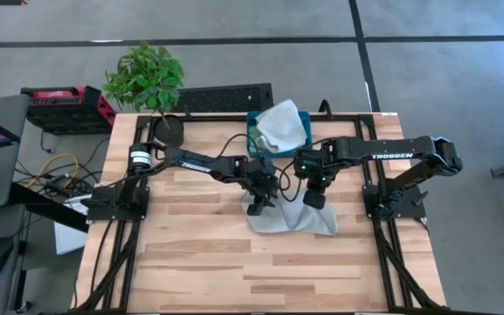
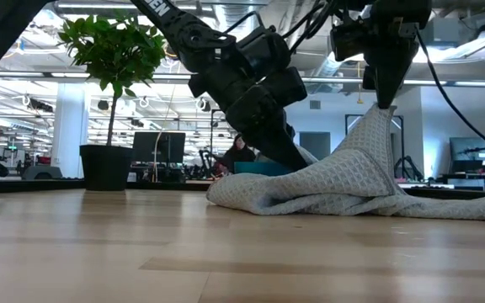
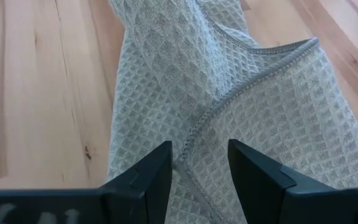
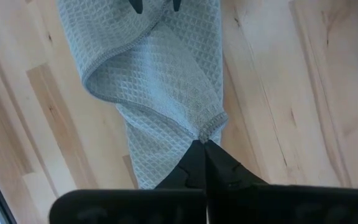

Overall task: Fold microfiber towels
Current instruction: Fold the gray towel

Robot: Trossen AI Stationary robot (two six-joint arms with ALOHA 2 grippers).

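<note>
At the table's [image 1: 234,271] centre a pale grey towel [image 1: 294,219] is pinched at one corner by the fully closed right gripper [image 1: 313,200] and lifted into a peak, the left gripper [image 1: 256,208] (fingers parted, holding nothing) is set over its nine-o'clock edge, and more cloths [image 1: 283,125] are heaped in a teal bin [image 1: 254,140] at twelve o'clock.

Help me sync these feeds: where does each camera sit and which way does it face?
High: overhead, straight down on the table; both arms, left gripper, right gripper.
Low: table height, level across; arms drop in from above.
Left wrist: on the left arm, looking past its open jaws.
Right wrist: on the right arm, jaws pinching a corner.
All four share the grey towel.
</note>
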